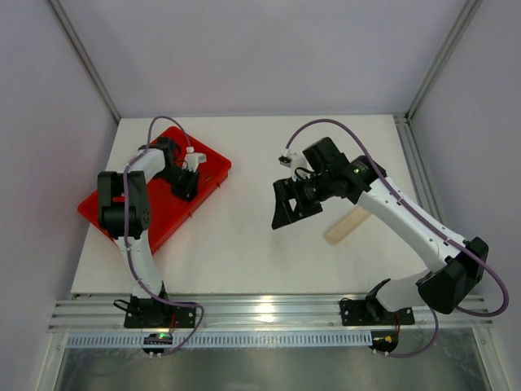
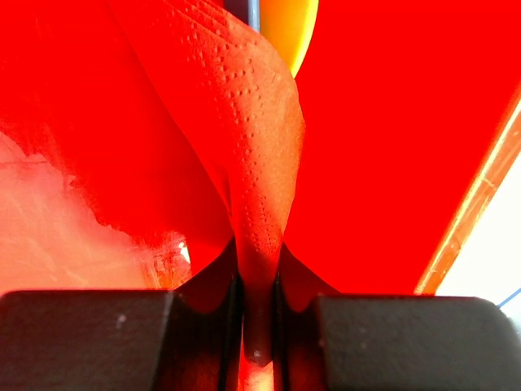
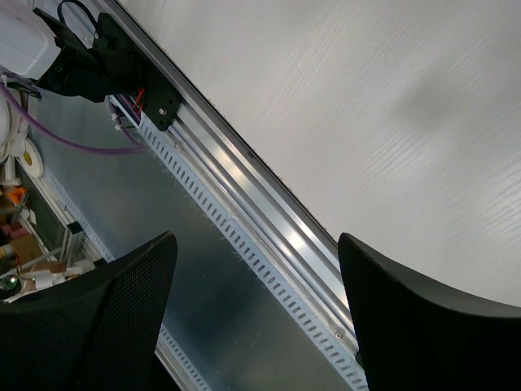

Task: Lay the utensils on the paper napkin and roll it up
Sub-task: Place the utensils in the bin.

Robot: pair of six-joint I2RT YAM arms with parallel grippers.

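My left gripper [image 1: 186,183] is over the red plastic tray [image 1: 213,167] at the left. In the left wrist view it [image 2: 259,285] is shut on a pinched fold of the red paper napkin [image 2: 260,122], which rises as a dotted ridge above the tray floor [image 2: 391,122]. In the top view I cannot tell the napkin from the tray. A flat pale tan object lies on the white table, partly under my right arm. My right gripper [image 1: 291,208] is open and empty, raised left of that object. Its wrist view [image 3: 254,269] shows nothing between the jaws.
A yellow rounded object [image 2: 286,24] shows at the top of the left wrist view beyond the napkin. The aluminium rail [image 3: 269,228] runs along the table's near edge, with an arm base [image 3: 98,61] on it. The tray's raised rim [image 2: 472,212] borders the white table.
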